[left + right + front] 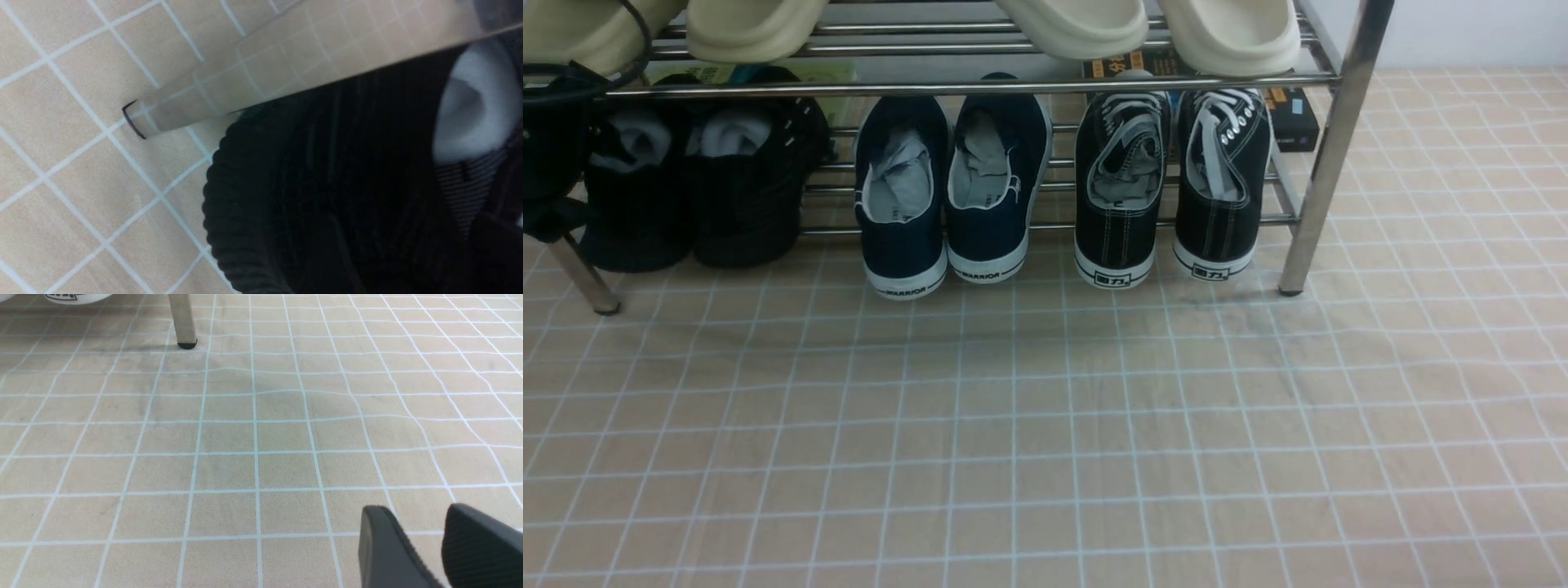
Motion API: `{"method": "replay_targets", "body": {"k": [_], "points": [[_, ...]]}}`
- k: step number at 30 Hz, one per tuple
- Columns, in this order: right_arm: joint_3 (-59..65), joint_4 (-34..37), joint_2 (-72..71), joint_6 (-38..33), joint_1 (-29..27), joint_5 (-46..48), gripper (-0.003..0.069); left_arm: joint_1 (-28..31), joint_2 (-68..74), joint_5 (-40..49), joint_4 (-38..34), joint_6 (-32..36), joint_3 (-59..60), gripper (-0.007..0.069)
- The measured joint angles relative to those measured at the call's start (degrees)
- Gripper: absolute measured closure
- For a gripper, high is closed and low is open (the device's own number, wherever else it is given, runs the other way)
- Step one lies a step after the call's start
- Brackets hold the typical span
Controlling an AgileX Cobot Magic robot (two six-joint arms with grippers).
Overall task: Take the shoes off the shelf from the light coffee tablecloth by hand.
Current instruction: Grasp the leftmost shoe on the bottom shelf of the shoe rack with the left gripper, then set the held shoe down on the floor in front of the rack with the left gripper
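Shoes, the all-black knit pair stuffed with grey paper, sit on the lower tier of the shelf, heels jutting out over the light coffee tablecloth, right against the left gripper, which shows only as a dark mass beside them. Its wrist camera is filled by one ribbed heel with a chrome leg crossing close by, but no fingers show, so whether it is wide, narrow or gripping cannot be told. The right gripper hangs well apart from the pair, low over bare cloth, fingers parted and holding nothing. The reach for the first shoe appears to be in hand, with nothing lifted out yet. The next move likely calls for straddling the heel collar clear of that leg, then drawing the shoe out from under the upper bar.
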Motion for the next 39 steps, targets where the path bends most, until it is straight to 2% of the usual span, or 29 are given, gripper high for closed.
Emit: {"method": "replay_targets", "body": {"k": [4, 7, 8, 10, 11, 12, 14, 18, 30, 39], "points": [[0.00, 0.00, 0.00, 0.00, 0.00, 0.00, 0.0421, 0.00, 1.15, -1.18, -0.56, 0.00, 0.00, 0.0173], [0.00, 0.00, 0.00, 0.00, 0.00, 0.00, 0.0421, 0.00, 1.34, -1.30, -0.56, 0.44, -0.05, 0.0225], [0.00, 0.00, 0.00, 0.00, 0.00, 0.00, 0.0421, 0.00, 1.34, -1.30, -0.56, 0.61, -0.05, 0.0260], [0.00, 0.00, 0.00, 0.00, 0.00, 0.00, 0.0421, 0.00, 1.34, -1.40, -0.57, 1.08, -0.11, 0.0419], [0.00, 0.00, 0.00, 0.00, 0.00, 0.00, 0.0421, 0.00, 1.34, -1.40, -0.57, 1.08, -0.11, 0.0434], [0.00, 0.00, 0.00, 0.00, 0.00, 0.00, 0.0421, 0.00, 1.34, -1.16, -0.62, 1.55, -0.14, 0.0529], [0.00, 0.00, 0.00, 0.00, 0.00, 0.00, 0.0421, 0.00, 1.04, -0.25, -0.72, 2.88, -0.17, 0.0593], [0.00, 0.00, 0.00, 0.00, 0.00, 0.00, 0.0421, 0.00, -1.64, 3.99, 0.28, 5.09, -0.17, 0.0604], [0.00, 0.00, 0.00, 0.00, 0.00, 0.00, 0.0421, 0.00, -12.17, 18.86, 9.10, 5.34, -0.11, 0.0604], [0.00, 0.00, 0.00, 0.00, 0.00, 0.00, 0.0421, 0.00, -25.55, 33.69, 22.48, 4.48, -0.11, 0.0604]]}}
